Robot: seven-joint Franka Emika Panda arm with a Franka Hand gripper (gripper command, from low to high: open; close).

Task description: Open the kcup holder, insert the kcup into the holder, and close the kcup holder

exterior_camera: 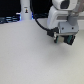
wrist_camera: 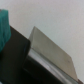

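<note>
In the exterior view my gripper [exterior_camera: 64,39] hangs over the white table [exterior_camera: 30,60] at the exterior view's right. A small green patch [exterior_camera: 68,39] shows between dark parts at its tip; it is the teal pad of a gripper finger, but the blur hides whether the jaws hold anything. In the wrist view a blurred green-teal shape [wrist_camera: 4,25] sits at the picture's edge next to a black boxy surface [wrist_camera: 15,57], likely one of the gripper's fingers, with a pale grey slab [wrist_camera: 50,50] on it.
A white upright object [exterior_camera: 26,10] stands at the back by a dark background with a blue glow [exterior_camera: 33,18]. A black cable [exterior_camera: 47,31] runs to the gripper.
</note>
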